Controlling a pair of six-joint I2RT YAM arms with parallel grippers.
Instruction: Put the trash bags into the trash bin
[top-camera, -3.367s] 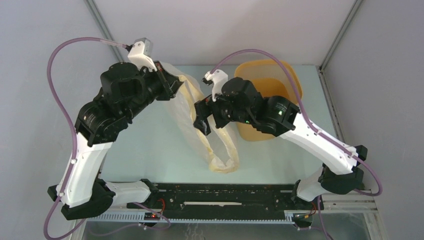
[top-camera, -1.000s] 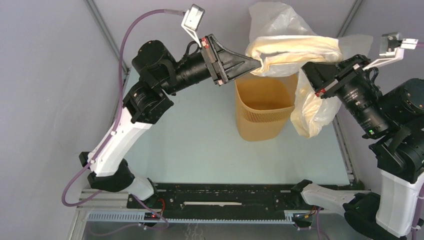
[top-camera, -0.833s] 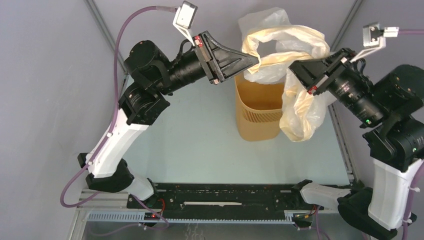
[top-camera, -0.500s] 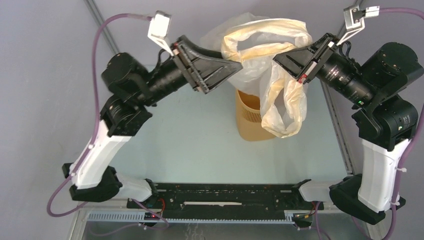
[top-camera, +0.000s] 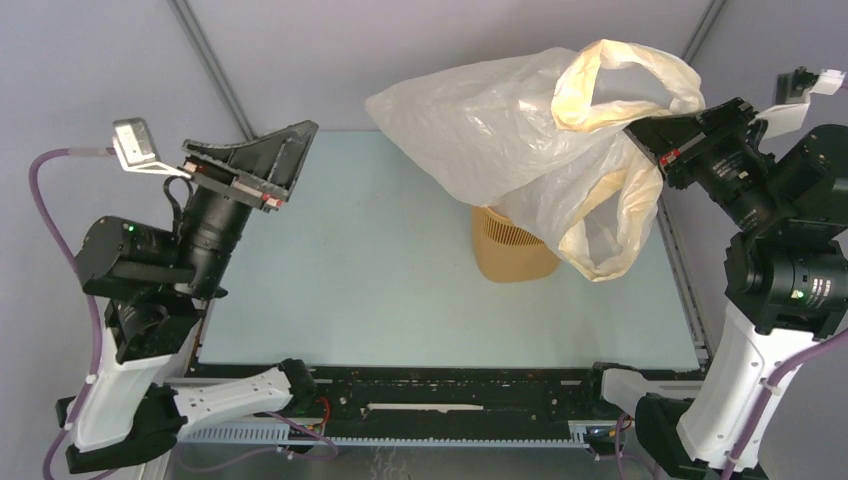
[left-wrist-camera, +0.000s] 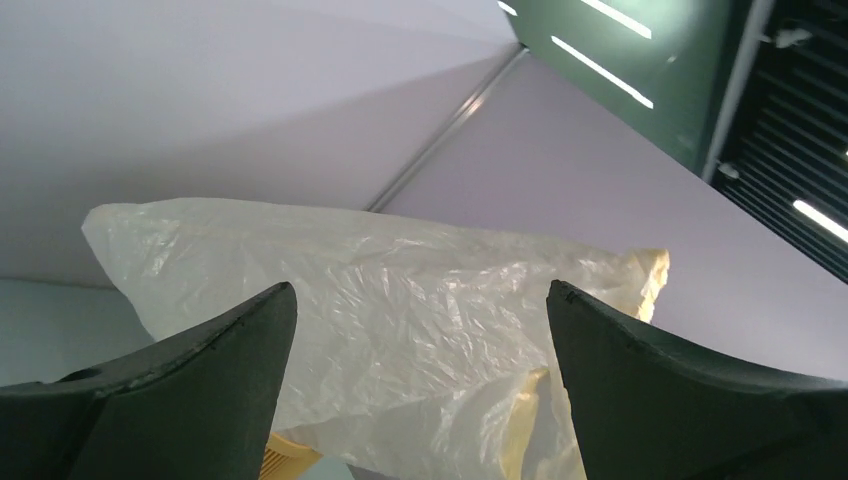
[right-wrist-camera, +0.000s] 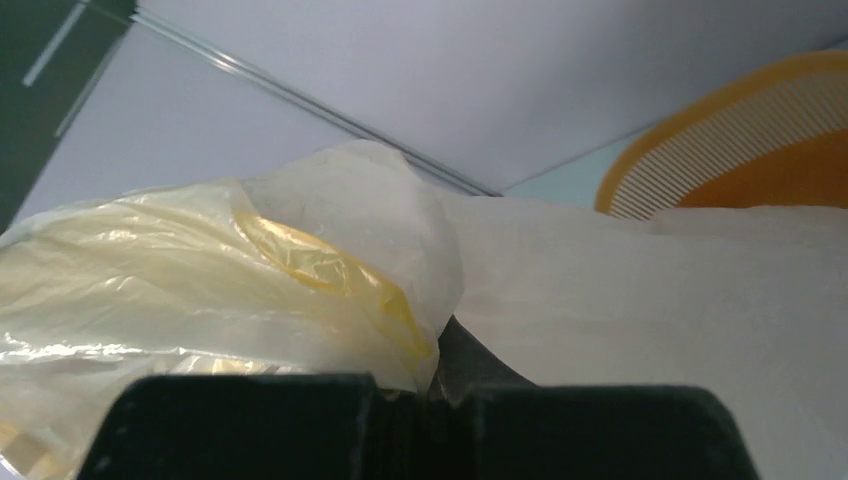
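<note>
The trash bag (top-camera: 500, 130), whitish and crinkly with a pale yellow band at its rim, hangs in the air at the back right. My right gripper (top-camera: 645, 142) is shut on the bag's yellow rim (right-wrist-camera: 330, 275). The bag billows out to the left and droops over the yellow-orange trash bin (top-camera: 508, 252), hiding the bin's top. Only the bin's lower body shows. My left gripper (top-camera: 285, 165) stands open and empty at the left, well apart from the bag. In the left wrist view the bag (left-wrist-camera: 380, 300) lies far beyond the spread fingers (left-wrist-camera: 200, 390). A bit of slitted bin (right-wrist-camera: 760, 130) shows past the bag in the right wrist view.
The pale table top (top-camera: 380, 260) stretches between the two arms. Grey walls and metal frame posts (top-camera: 210, 70) close in the back and sides. The black base rail (top-camera: 450, 395) runs along the near edge.
My left gripper opened, let go of the bag and swung back to the left. The right arm drew back to the right, and the bag now hangs from it alone, spread over the bin.
</note>
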